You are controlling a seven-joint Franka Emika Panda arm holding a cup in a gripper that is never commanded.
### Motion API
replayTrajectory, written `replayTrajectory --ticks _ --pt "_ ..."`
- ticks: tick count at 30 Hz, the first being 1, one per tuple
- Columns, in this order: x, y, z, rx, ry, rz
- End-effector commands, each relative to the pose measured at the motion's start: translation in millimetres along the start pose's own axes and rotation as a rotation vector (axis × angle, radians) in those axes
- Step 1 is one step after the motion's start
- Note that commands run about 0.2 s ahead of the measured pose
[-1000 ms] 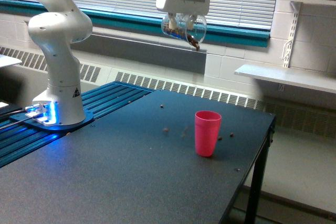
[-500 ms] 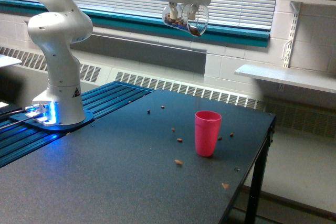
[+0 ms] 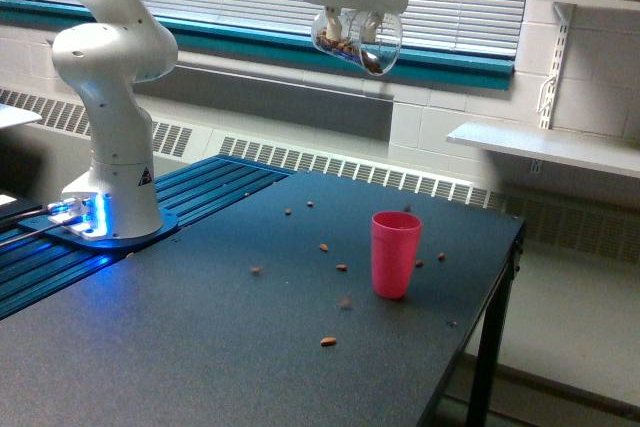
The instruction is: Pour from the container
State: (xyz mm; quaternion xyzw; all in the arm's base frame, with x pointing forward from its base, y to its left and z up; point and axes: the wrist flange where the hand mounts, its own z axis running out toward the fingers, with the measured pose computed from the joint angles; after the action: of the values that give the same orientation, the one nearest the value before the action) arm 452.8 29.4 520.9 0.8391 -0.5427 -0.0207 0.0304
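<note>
High above the table my gripper (image 3: 355,29) is shut on the container (image 3: 358,42), a clear plastic cup lying on its side with its mouth toward the exterior view's right. Brown nut-like pieces lie along its lower wall. The pink cup (image 3: 395,254) stands upright on the dark table (image 3: 200,347), below and slightly right of the container. Several brown pieces (image 3: 341,268) are scattered on the tabletop left of and around the pink cup.
The white arm base (image 3: 108,197) stands on a blue slatted platform at the left. The table's right edge (image 3: 500,287) drops off just past the pink cup. A window with blinds and a white shelf (image 3: 540,147) lie behind.
The gripper and container rose slightly and shifted right. More brown pieces have landed and spread over the tabletop, some farther left and nearer the front.
</note>
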Motion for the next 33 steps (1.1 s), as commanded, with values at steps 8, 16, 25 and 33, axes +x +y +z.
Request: replayTrajectory --ticks 8,16,25,33 --pt "8 -7 -4.7 -0.022 -0.035 -0.033" --pt "-2 -7 -1.8 -0.029 -0.053 -0.025" --pt "-4 -7 -0.5 -0.034 -0.065 -0.027" --pt "-6 -8 -1.4 -0.037 -0.069 -0.025"
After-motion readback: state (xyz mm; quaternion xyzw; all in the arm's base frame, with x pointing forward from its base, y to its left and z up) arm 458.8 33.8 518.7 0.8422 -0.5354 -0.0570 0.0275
